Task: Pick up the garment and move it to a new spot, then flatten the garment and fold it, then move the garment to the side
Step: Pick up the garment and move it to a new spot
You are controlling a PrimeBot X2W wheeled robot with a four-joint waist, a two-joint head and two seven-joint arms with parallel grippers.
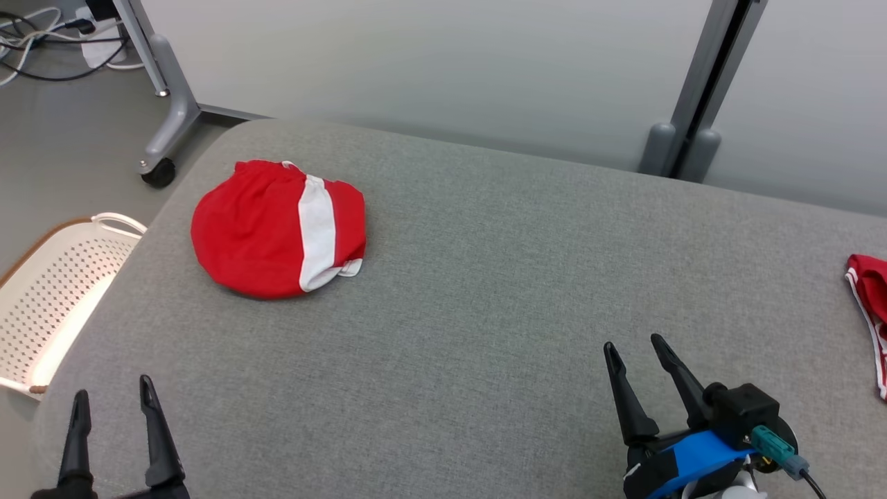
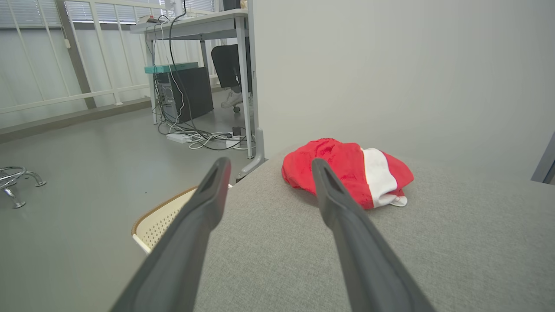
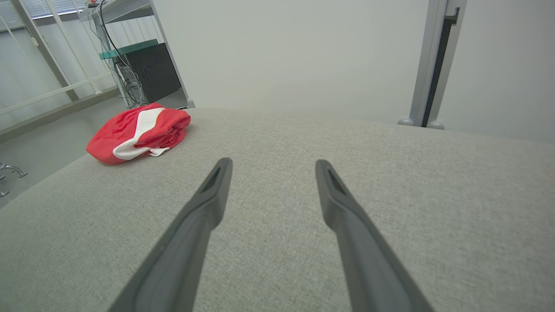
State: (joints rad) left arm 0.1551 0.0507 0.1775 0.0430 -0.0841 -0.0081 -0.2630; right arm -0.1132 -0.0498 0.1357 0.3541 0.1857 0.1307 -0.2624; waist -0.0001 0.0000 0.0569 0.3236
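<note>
Left fingers [image 1: 156, 436]: spread wide with nothing between them, at the near left corner of the surface [image 1: 450, 312].
Right fingers [image 1: 627, 395]: spread wide and empty, at the near right part of the surface; whether the tips touch the fabric cannot be told.
Garment [image 1: 277, 229]: red with a white band, bunched in a rounded heap on the surface. It lies ahead of the left fingers and slightly to their right, and far ahead and left of the right fingers. It is well apart from both.
Surface: grey woven fabric with a rounded corner.
Basket [image 1: 62, 291]: pale and perforated, on the floor just left of the left fingers.
Second cloth [image 1: 870, 305]: red with white trim, right of the right fingers, apart.
</note>
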